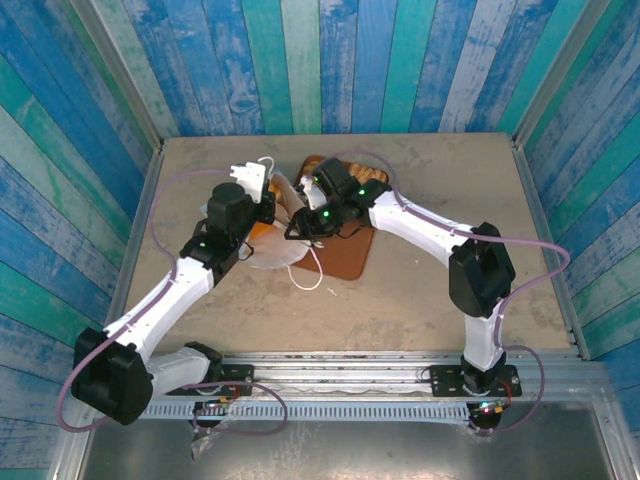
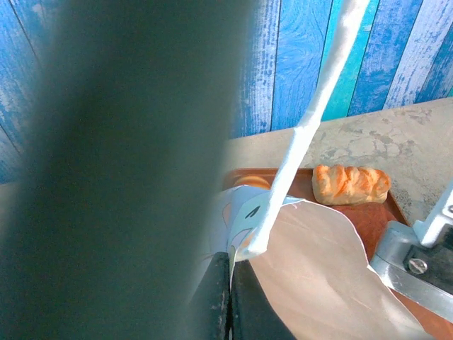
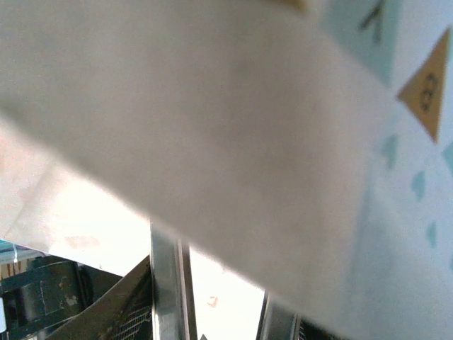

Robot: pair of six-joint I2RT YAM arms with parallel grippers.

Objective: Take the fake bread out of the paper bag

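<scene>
Blurred white paper of the paper bag point(image 3: 212, 142) lies right against the right wrist lens, with orange and pale teal printed triangles along its right side. Beneath everything, the tan table point(image 1: 430, 320) spreads between blue and green plank walls point(image 1: 330, 60). Both arms reach from the near edge toward the far middle and meet at the bag, which sits slumped at the left end of a flat brown tray point(image 1: 350, 255).

On the bag's left, the left gripper point(image 2: 230, 301) has its dark fingers pressed together with only a thin seam between them, pinching the bag's rim. On its right, the right gripper point(image 1: 300, 228) is against the paper. In its wrist view two metal rails stand apart with their tips hidden, so I cannot tell whether they hold anything.

One piece of fake bread point(image 2: 352, 184), a ridged golden-orange loaf, lies on the far part of the tray, outside the bag. A second roll point(image 2: 249, 181) peeks past the bag's rim. A white cord handle point(image 2: 311, 113) runs straight up from the rim beside the left fingers. Another loop point(image 1: 312, 275) lies just on the near side of the bag.
</scene>
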